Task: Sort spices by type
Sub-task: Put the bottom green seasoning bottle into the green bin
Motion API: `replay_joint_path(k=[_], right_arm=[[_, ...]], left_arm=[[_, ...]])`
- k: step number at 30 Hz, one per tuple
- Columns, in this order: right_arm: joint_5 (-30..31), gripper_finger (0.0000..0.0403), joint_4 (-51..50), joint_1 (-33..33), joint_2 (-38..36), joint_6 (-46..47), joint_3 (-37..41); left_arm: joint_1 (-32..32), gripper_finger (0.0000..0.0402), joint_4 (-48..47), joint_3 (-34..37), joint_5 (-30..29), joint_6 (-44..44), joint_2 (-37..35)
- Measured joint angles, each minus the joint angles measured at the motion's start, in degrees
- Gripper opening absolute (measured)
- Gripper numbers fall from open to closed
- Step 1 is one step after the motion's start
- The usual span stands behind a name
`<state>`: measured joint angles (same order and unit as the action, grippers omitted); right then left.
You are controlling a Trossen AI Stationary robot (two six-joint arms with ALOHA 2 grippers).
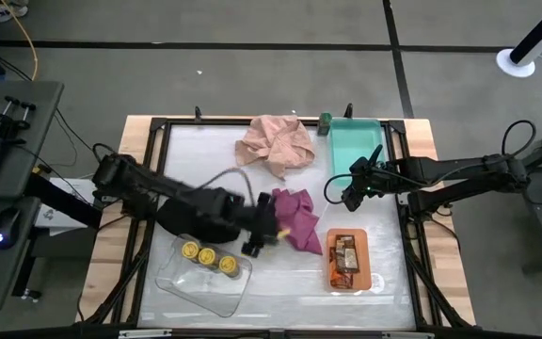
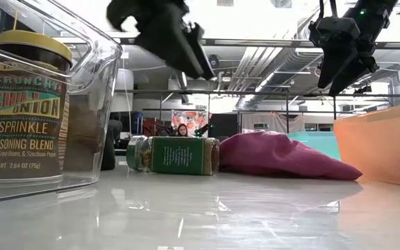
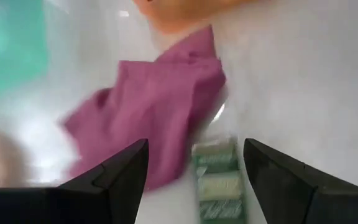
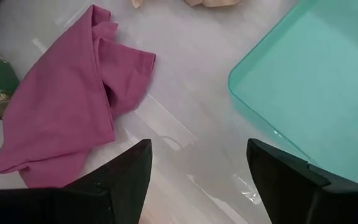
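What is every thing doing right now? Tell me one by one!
Left gripper: open, above the green jar.
Right gripper: open, hovering by the teal tray.
Green jar: lying on its side beside the magenta cloth.
Yellow-lidded jars: three, in the clear tray.
Packets: in the orange tray.
Teal tray: nothing visible in it.
Magenta cloth: crumpled.
Pink cloth: crumpled.

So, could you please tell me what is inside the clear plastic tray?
The clear plastic tray holds three yellow-lidded jars side by side. The low view shows only one jar's label; nothing but jars is visible inside.
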<state>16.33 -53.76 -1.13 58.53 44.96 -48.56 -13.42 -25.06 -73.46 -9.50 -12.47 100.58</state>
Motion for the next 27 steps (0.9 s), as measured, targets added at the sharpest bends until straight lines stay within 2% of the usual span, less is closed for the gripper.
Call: replay_joint_path(k=[2, 4, 8, 12, 19, 21, 27], right_arm=[[-0.3, 0.0258, 0.0, 0.0, 0.0, 0.0, 0.0], [-0.3, 0.0258, 0.0, 0.0, 0.0, 0.0, 0.0], [-0.3, 0.0258, 0.0, 0.0, 0.0, 0.0, 0.0], [-0.3, 0.0258, 0.0, 0.0, 0.0, -0.4, 0.0], [0.2, 0.0258, 0.0, 0.0, 0.0, -0.4, 0.0], [0.2, 0.0258, -0.2, 0.0, 0.0, -0.4, 0.0], [0.2, 0.0258, -0.2, 0.0, 0.0, -0.2, 0.0]], left_arm=[[3.5, 0.0248, -0.3, -0.1, 7.2, 6.6, 0.6], [6.2, 0.0248, -2.4, 0.1, 10.5, 10.2, 1.0], [8.3, 0.0248, -4.9, 0.0, 14.5, 6.9, 0.9], [7.2, 0.0256, -5.6, 0.0, 15.0, 2.1, 1.8], [5.0, 0.0279, -0.5, 0.0, 14.8, 3.0, 4.9], [4.6, 0.0282, -1.6, -0.1, 14.3, 2.9, 6.1], [4.0, 0.0285, 0.0, 0.0, 10.7, 1.9, 8.6]])
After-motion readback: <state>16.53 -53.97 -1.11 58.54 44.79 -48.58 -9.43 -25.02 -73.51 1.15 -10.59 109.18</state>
